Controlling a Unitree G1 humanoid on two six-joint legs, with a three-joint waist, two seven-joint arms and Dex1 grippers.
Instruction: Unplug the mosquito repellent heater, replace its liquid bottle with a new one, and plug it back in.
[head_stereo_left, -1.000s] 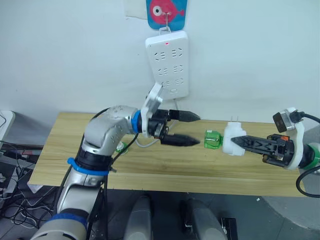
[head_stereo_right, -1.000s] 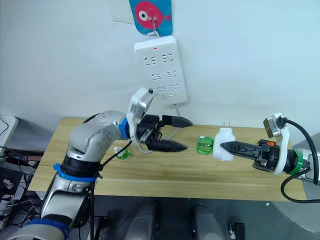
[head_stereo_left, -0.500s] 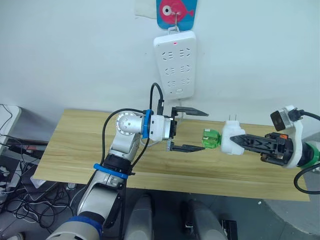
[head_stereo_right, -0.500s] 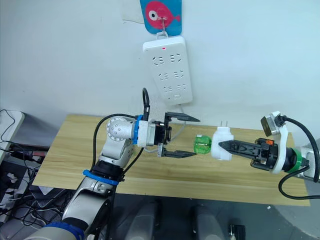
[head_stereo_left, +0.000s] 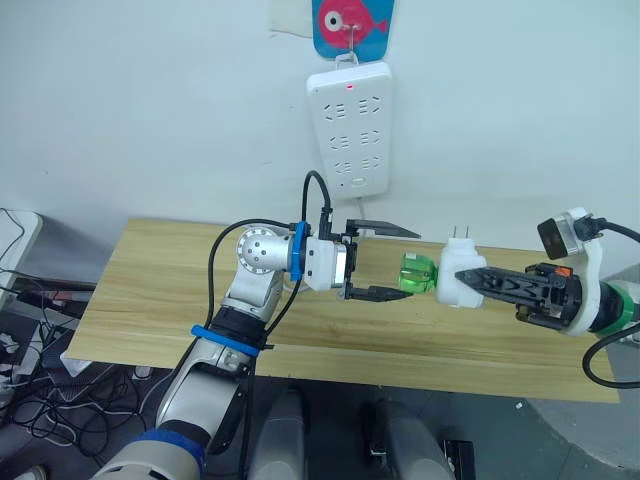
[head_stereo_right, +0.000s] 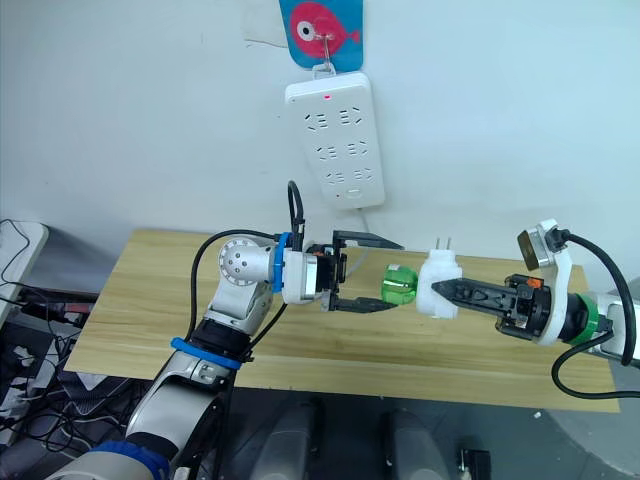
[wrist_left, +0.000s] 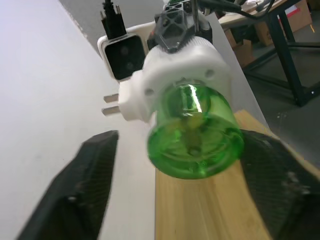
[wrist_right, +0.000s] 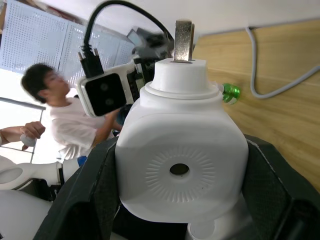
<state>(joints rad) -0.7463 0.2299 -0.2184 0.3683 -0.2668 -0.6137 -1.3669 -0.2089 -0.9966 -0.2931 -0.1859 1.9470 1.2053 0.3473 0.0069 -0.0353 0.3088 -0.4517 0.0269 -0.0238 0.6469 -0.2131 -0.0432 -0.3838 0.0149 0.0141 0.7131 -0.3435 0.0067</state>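
Left eye view: the mosquito repellent heater (head_stereo_left: 462, 285) is held clear of the worktop (head_stereo_left: 150, 300) by the right hand (head_stereo_left: 478, 280), whose black fingers are clamped on its white body, prongs pointing up. The green liquid bottle (head_stereo_left: 418, 275) sticks out sideways from the heater, its long axis running across the scene toward the left hand (head_stereo_left: 395, 262). That hand's fingers are spread, one above & one below the bottle's free end, tips just beside the bottle; contact can't be confirmed. The power strip (head_stereo_left: 351, 125) hangs on the wall above, w/ a red light lit.

Right eye view: same layout. Bottle sits between the two hands, heater on the right-arm side, left hand nearer the bottle's base. A cable (head_stereo_right: 352, 262) trails on the worktop behind.

Left wrist view: the bottle's round base faces straight down the line of the hand, centred between the two dark fingers (wrist_left: 85, 175), w/ a gap seen on the left side only. Judged: a short advance along that axis, then closing, is what the next grip needs.

Right wrist view: heater's round face w/ centre hole is gripped between both fingers (wrist_right: 95, 190); prongs point away. A small green item (wrist_right: 231, 92) lies on the worktop beyond, and a person (wrist_right: 60, 120) is seen in the background.
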